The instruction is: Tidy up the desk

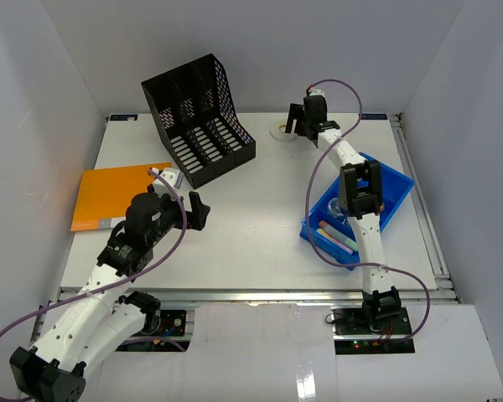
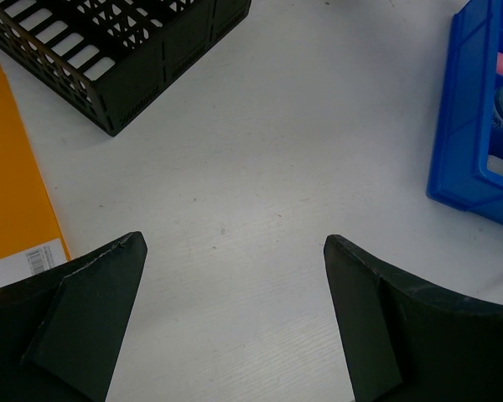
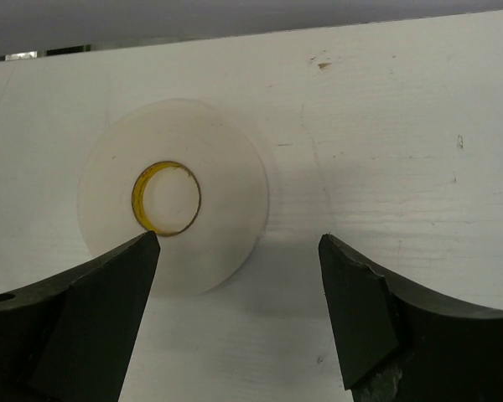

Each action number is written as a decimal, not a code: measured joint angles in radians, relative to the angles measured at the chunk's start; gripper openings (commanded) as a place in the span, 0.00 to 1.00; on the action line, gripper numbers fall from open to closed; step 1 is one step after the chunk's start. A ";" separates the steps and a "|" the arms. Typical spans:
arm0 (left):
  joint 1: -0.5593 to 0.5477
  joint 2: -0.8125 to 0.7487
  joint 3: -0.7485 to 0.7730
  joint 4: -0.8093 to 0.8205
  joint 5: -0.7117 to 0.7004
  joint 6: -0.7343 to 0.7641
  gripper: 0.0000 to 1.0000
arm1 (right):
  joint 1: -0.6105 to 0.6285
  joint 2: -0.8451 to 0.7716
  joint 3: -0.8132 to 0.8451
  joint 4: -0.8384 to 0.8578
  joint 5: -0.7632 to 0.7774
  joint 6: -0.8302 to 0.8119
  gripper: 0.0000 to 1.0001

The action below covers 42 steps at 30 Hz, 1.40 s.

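Observation:
The white desk [image 1: 260, 218] carries a black mesh file rack [image 1: 198, 119], an orange folder [image 1: 109, 194], a blue bin [image 1: 362, 209] with small items, and a white roll of tape [image 1: 282, 131] at the back. My right gripper [image 1: 297, 124] is open and hovers just above the tape roll [image 3: 174, 205], which lies a little to the left between the fingers. My left gripper [image 1: 193, 211] is open and empty over bare desk [image 2: 251, 193], between the folder and the bin.
Pale grey walls enclose the desk on three sides. The file rack [image 2: 126, 50] stands at the back left, the folder [image 2: 12, 184] left of my left gripper, and the blue bin [image 2: 478, 126] to its right. A metal rail [image 1: 251, 295] runs along the front edge.

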 measured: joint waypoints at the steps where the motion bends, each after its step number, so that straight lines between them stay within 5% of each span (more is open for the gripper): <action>1: 0.000 0.002 0.000 0.000 0.000 0.001 0.98 | 0.003 0.010 0.006 0.009 0.018 0.005 0.79; 15: 0.000 0.013 0.000 0.000 0.000 0.005 0.98 | 0.028 0.104 0.067 0.103 0.102 -0.003 0.69; 24: 0.000 0.014 0.000 0.000 0.000 0.006 0.98 | 0.030 0.122 0.069 0.122 0.099 -0.026 0.52; 42: 0.000 -0.013 0.000 0.002 0.001 0.007 0.98 | 0.021 -0.041 -0.163 0.059 -0.113 -0.094 0.39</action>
